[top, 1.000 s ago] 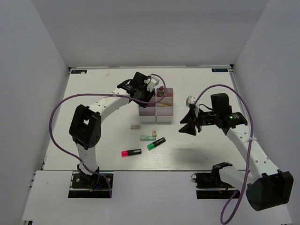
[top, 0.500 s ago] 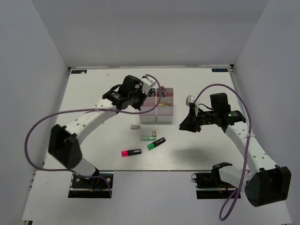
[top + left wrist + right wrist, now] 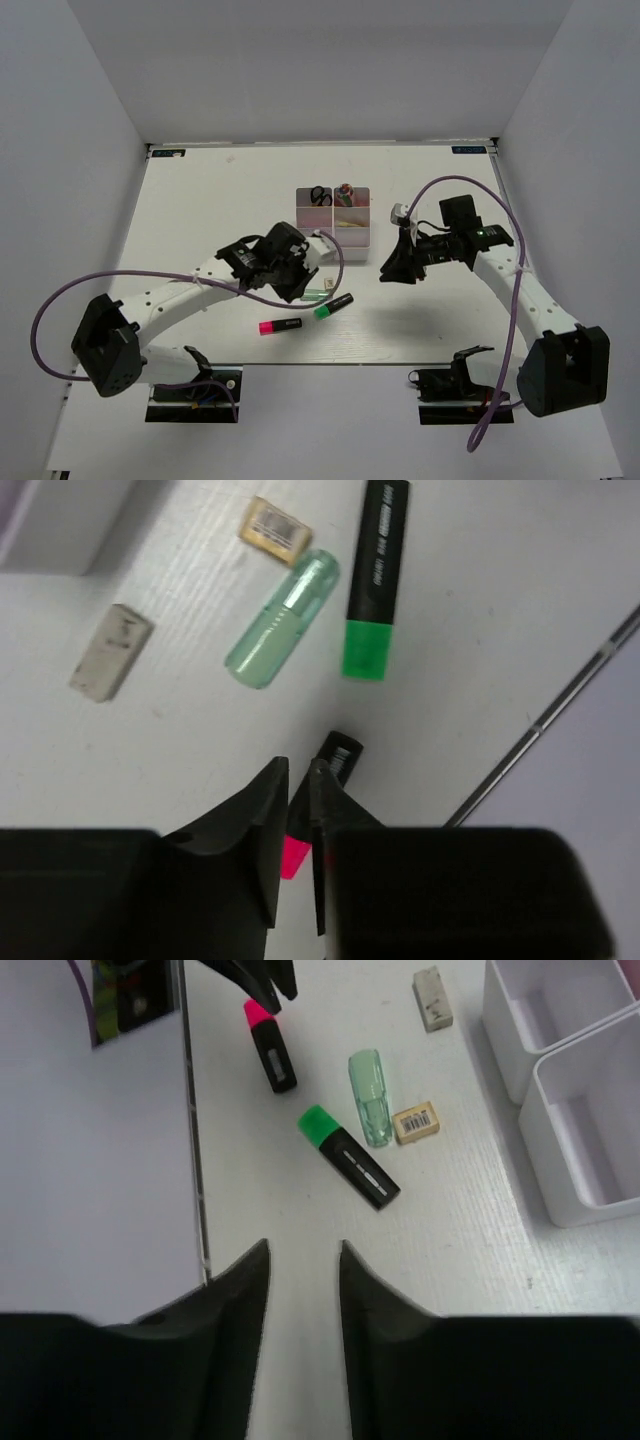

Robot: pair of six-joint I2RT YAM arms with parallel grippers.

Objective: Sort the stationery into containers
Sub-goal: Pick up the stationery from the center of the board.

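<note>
The white-and-black left arm is lying low and reaching from its near base rightward toward the middle of the workspace; its black two-finger left gripper is pointing downward, its jaws standing only a narrow slit apart and gripping nothing. The white-and-black right arm is rising from its base and bending leftward; its black two-finger right gripper is tilting downward, its jaws standing clearly apart and holding nothing.
</note>
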